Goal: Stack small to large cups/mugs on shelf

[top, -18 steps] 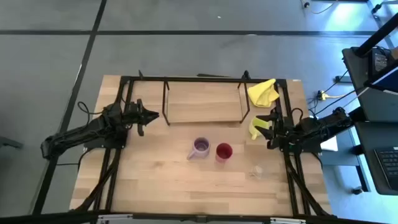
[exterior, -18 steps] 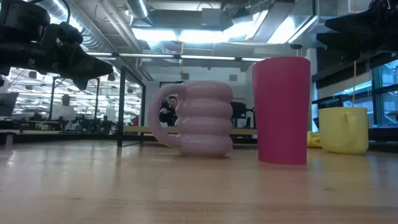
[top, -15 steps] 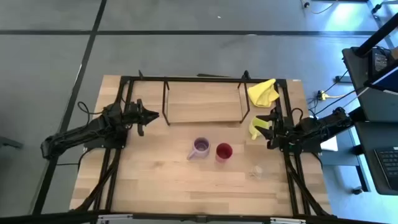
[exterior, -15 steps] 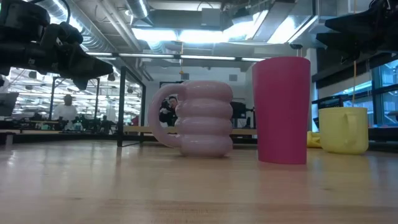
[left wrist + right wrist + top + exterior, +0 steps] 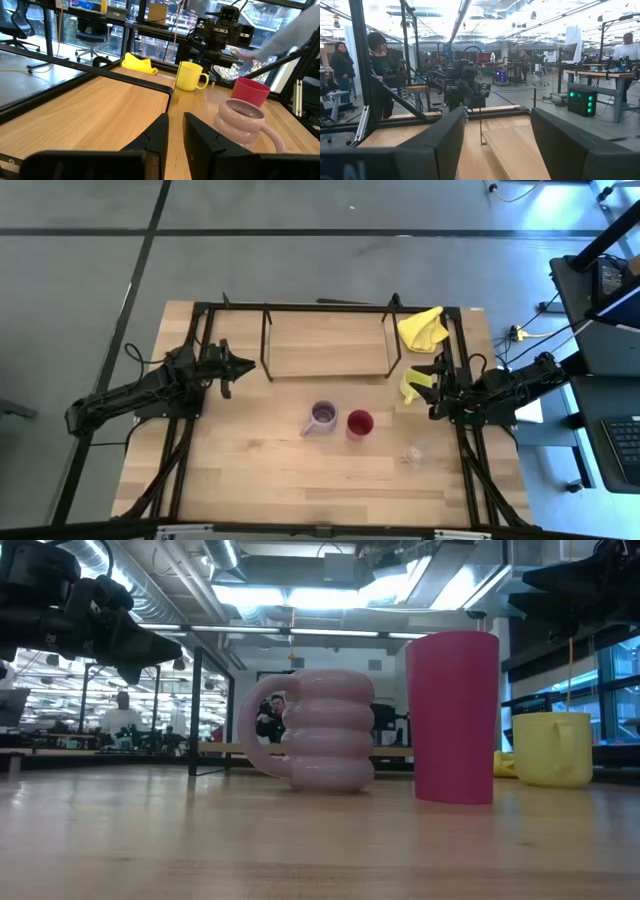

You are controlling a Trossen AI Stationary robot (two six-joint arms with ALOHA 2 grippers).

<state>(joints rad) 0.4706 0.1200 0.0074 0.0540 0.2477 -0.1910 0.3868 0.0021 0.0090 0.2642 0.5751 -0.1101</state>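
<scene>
Both arms wait at the desk's (image 5: pixel 250 470) sides, cups still off the shelf (image 5: pixel 325 346).
Left fingers (image 5: pixel 245 365) nearly together, beside the shelf; right fingers (image 5: pixel 445 135) wide apart, just beside the yellow mug (image 5: pixel 409 386) (lilac mug (image 5: pixel 322 418) and red cup (image 5: pixel 359 423) close together, mid-desk; glass (image 5: pixel 413 451) near the right arm).

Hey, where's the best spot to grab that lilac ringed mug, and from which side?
Probably the rim of the lilac mug, from straight above: it stands upright and open. Take the wall facing the shelf, since its handle sticks out left and the red cup stands close on its right.
</scene>
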